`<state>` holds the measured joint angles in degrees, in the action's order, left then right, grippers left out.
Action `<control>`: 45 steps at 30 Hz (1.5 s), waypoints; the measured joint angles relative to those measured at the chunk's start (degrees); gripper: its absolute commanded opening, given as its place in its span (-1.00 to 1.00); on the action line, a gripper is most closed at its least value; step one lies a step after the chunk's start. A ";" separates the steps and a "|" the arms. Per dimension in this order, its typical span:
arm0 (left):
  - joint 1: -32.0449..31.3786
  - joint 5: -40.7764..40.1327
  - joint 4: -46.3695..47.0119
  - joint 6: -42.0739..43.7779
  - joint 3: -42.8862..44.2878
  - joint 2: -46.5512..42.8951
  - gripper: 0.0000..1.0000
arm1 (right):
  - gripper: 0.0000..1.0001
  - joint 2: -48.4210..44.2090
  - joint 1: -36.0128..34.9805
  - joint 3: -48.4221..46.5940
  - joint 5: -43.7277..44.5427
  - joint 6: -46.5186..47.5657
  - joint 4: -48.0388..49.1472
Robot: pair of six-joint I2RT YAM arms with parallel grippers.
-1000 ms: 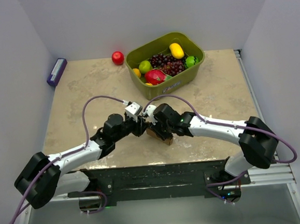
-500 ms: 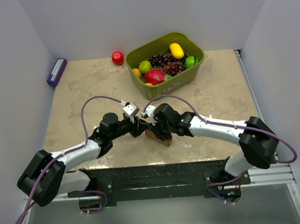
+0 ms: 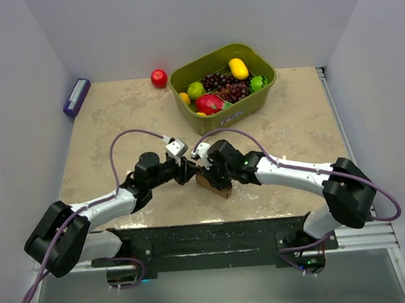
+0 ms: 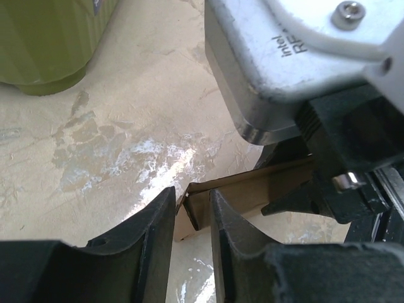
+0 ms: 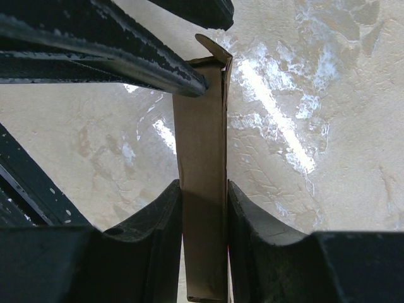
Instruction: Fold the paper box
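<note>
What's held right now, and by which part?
The right gripper clamps the paper box across its narrow width, near one end. The left gripper straddles the box's other end; whether it grips cannot be told.

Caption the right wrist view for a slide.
Right fingers pinch the brown paper box edge-on, marbled table behind.

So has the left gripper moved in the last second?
Yes, slightly. The left gripper has shifted only a little, and its tips stay at the box.
</note>
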<state>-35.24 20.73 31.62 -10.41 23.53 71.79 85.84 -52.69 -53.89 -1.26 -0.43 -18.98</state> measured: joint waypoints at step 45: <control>-0.72 -1.46 0.42 -0.46 -0.04 2.14 -1.00 | -0.45 0.02 0.13 0.02 -0.04 0.00 0.02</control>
<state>-35.97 19.27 32.03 -10.87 23.49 73.93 85.86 -52.56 -53.87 -1.30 -0.43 -18.96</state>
